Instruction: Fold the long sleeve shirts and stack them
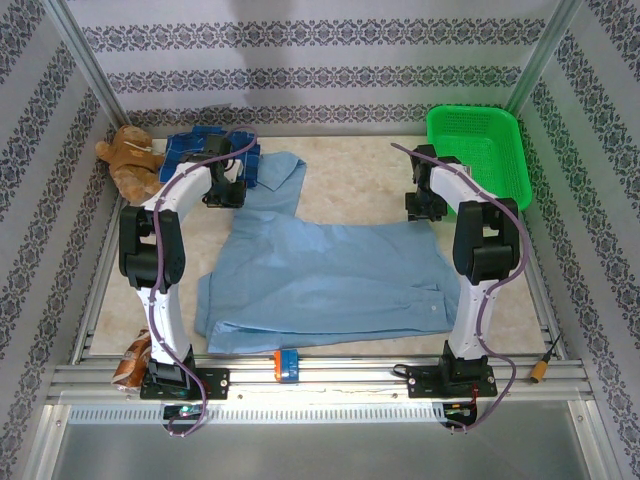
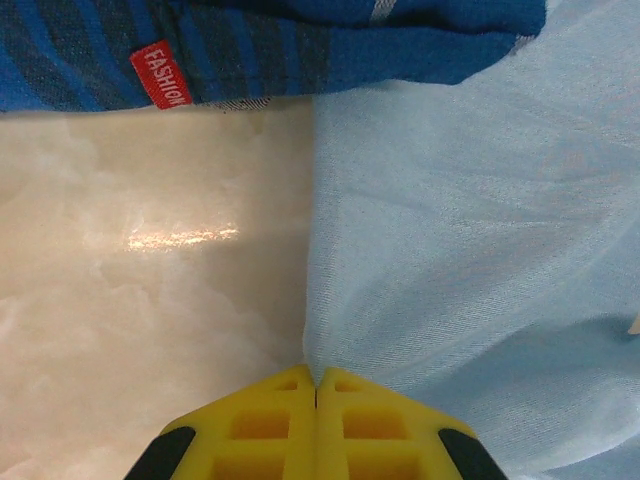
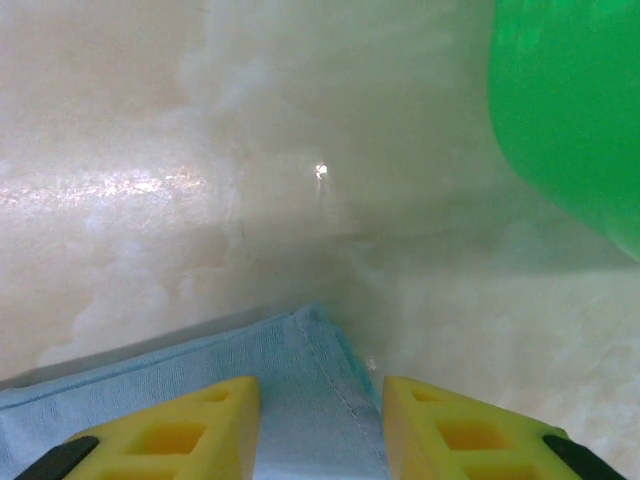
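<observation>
Well, we count two shirts on the table (image 1: 360, 185). The light blue shirt (image 1: 330, 280) lies spread across the middle, with one part reaching from its centre toward 11 o'clock. There it touches the plaid shirt (image 1: 195, 148), a dark blue heap at the table's 10 o'clock corner. One brown teddy bear (image 1: 128, 162) sits just beside the plaid shirt, at its 9 o'clock. One green basket (image 1: 478, 150) stands at the table's 2 o'clock corner, apart from both shirts.

We see two arms with one gripper each. The left gripper (image 2: 316, 390) is at the 11 o'clock part of the light blue shirt, near the plaid one. In its wrist view its two yellow fingers (image 2: 260, 430) are pressed together with no gap. The pale cloth's edge puckers into folds that run to their tips, so we read them as pinched on the light blue shirt. A single red label (image 2: 160, 75) reading FASHION shows on the plaid cloth at 11 o'clock of that view.

The right gripper (image 3: 320, 430) is at the light blue shirt's 1 o'clock corner, near the basket. Its two fingers (image 3: 170, 435) stand apart, and the stitched corner of the shirt lies in the gap between them. We cannot tell whether the pads touch the cloth
</observation>
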You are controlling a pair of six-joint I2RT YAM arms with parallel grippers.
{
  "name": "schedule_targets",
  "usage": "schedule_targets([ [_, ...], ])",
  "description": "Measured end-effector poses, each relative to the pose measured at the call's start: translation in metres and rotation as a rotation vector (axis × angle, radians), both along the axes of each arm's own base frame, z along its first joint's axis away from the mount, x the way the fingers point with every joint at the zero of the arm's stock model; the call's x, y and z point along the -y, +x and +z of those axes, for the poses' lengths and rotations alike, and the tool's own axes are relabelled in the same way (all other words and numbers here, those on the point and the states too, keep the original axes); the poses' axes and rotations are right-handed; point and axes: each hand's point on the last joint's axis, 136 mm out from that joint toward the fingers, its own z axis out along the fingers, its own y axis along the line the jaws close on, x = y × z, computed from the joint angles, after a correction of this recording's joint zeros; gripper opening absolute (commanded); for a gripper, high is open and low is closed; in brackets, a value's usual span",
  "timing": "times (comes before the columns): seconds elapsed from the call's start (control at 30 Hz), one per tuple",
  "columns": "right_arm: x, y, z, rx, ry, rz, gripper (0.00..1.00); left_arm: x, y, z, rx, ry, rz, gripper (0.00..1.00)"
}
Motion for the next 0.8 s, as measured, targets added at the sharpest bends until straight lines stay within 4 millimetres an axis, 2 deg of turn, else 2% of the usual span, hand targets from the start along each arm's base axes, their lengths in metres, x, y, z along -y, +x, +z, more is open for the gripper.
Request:
schedule_targets([
  [0.23, -0.002, 0.007, -0.003, 0.005, 0.006, 0.016, 0.35, 0.000, -0.002, -0.002, -0.004, -0.002, -0.001, 0.00],
  [0.4, 0.012, 0.008, -0.022, -0.021, -0.024, 0.001, 0.40, 0.000, -0.002, -0.002, -0.001, -0.002, -0.001, 0.00],
  [0.5, 0.018, 0.009, -0.023, -0.020, -0.042, -0.007, 0.41, 0.000, -0.002, -0.002, -0.001, -0.002, -0.001, 0.00],
  [0.67, 0.017, 0.010, -0.024, -0.015, -0.033, -0.008, 0.42, 0.000, -0.002, -0.002, -0.001, -0.002, -0.001, 0.00],
  [0.8, 0.014, 0.011, -0.024, -0.012, -0.015, -0.006, 0.35, 0.000, -0.002, -0.001, 0.001, -0.002, -0.002, 0.00],
])
